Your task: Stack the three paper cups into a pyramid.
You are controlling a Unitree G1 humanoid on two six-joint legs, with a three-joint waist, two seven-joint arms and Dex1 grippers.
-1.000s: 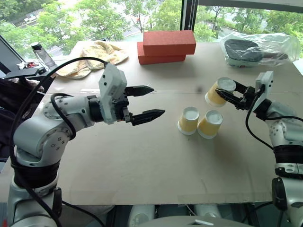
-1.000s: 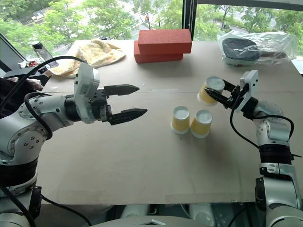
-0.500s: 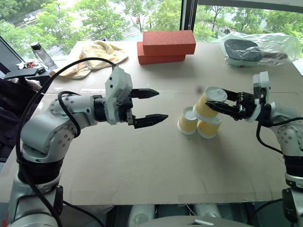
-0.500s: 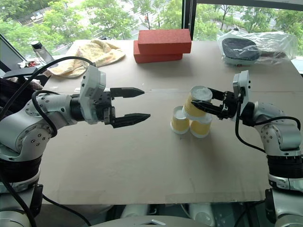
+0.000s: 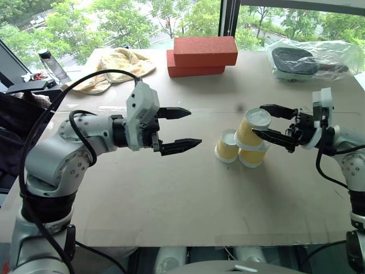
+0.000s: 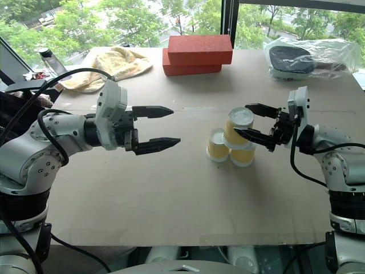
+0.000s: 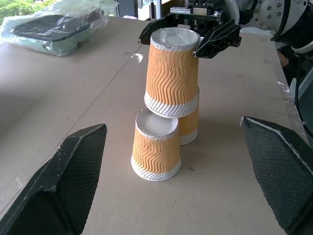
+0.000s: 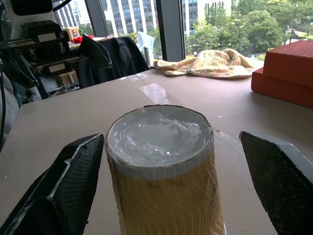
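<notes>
We see left tool (image 5: pixel 181 129) hovering over worktop (image 5: pixel 171 200), fingers apart, empty. Right of it, two paper cups (image 5: pixel 227 146) upside down, touching; third cup (image 5: pixel 252 129) atop them. Right tool (image 5: pixel 268 120) straddles top cup, fingers spread, not gripping.

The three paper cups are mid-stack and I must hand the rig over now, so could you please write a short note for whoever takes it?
Right gripper: open, fingers either side of the top cup, not gripping.
Left gripper: open, empty, hovering to the robot's left of the cups.
The top cup sits upside down mostly on the right base cup, leaning over the left base cup.
Done: top cup placed.
Left: draw the right gripper clear; check the pyramid holds.
</notes>
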